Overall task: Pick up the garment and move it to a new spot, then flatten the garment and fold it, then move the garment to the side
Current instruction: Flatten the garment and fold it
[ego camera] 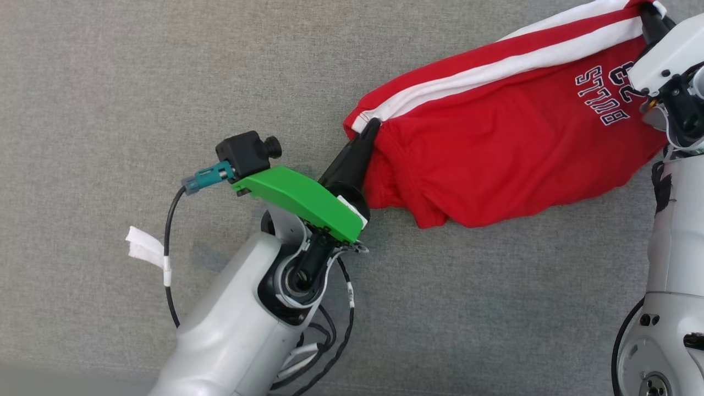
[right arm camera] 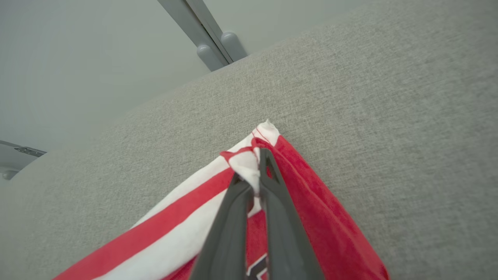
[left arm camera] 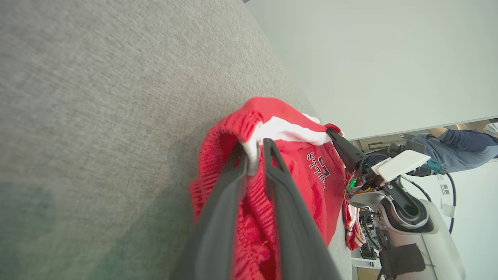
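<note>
Left pincer (left arm camera: 255,147) and right pincer (right arm camera: 253,167) each grip a red garment (ego camera: 495,143) corner.

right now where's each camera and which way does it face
Head view: on the head, looking down at the grey surface and red garment; left gripper and right gripper show.
Left wrist view: on the left wrist, looking along its fingers pinching the hem, toward the right arm and a person.
Right wrist view: on the right wrist, along its fingers pinching a striped corner.
All share the garment.
</note>
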Motion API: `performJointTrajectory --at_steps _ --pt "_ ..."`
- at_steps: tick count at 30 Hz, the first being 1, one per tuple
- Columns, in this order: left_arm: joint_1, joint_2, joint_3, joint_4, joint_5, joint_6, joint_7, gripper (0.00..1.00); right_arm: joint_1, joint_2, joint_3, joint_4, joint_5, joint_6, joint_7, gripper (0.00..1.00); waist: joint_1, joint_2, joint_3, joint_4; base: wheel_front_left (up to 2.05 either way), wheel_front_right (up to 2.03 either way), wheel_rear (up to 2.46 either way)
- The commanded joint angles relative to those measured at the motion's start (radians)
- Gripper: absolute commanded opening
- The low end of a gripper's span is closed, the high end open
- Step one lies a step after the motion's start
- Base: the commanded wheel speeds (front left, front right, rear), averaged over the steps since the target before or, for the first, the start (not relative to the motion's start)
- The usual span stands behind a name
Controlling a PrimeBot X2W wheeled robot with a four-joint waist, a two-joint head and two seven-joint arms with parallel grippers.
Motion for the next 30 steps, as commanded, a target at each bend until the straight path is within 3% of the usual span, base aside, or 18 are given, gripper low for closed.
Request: performJointTrajectory --at_steps 1,3,4,9,13,15,16,18,24,30 --pt "-0.020 0.000 -0.009 0.001 0.001 -0.007 0.005 1.00 -0.013 -0.010 0.000 0.006 -0.018 0.000 -0.013 0.00 0.0000 0.0000 -0.002 -0.002 0.00 0.00 0.00" --pt "-0.019 0.002 -0.023 0.003 0.014 -0.006 0.011 1.00 -0.012 -0.013 0.007 0.012 -0.031 0.000 -0.024 0.61 0.0000 0.0000 -0.003 -0.007 0.00 0.00 0.00" --pt "-0.019 0.010 -0.030 0.003 0.026 -0.006 0.011 1.00 -0.009 -0.014 0.017 0.014 -0.036 0.000 -0.034 1.00 0.0000 0.0000 -0.006 -0.011 0.00 0.00 0.00" --pt "0.003 0.065 -0.062 -0.020 0.111 0.012 -0.027 1.00 0.022 -0.032 0.056 -0.003 -0.043 0.000 -0.081 1.00 0.0000 0.0000 -0.019 -0.030 0.00 0.00 0.00" --pt "0.045 0.137 -0.075 -0.091 0.221 0.042 -0.111 1.00 0.076 -0.099 0.156 -0.043 -0.065 0.000 -0.106 1.00 0.0000 0.0000 -0.032 -0.046 0.00 0.00 0.00" --pt "0.071 0.173 -0.078 -0.136 0.283 0.073 -0.159 1.00 0.103 -0.130 0.204 -0.052 -0.062 0.000 -0.097 1.00 0.0000 0.0000 -0.035 -0.052 0.00 0.00 0.00" --pt "0.094 0.206 -0.074 -0.186 0.360 0.110 -0.198 1.00 0.122 -0.160 0.243 -0.055 -0.057 0.000 -0.084 1.00 0.0000 0.0000 -0.035 -0.053 0.00 0.00 0.00" --pt "0.137 0.221 -0.065 -0.239 0.433 0.149 -0.219 1.00 0.127 -0.188 0.267 -0.049 -0.056 0.000 -0.077 1.00 0.0000 0.0000 -0.033 -0.051 0.00 0.00 0.00" --pt "0.242 0.192 0.012 -0.350 0.631 0.186 -0.229 1.00 0.092 -0.227 0.295 0.013 -0.066 0.000 -0.060 1.00 0.0000 0.0000 -0.019 -0.024 0.00 0.00 0.00" --pt "0.354 0.133 0.080 -0.380 0.848 0.154 -0.229 1.00 0.060 -0.225 0.310 0.147 -0.033 0.000 -0.006 1.00 0.0000 0.0000 -0.024 0.007 0.00 0.00 0.00"
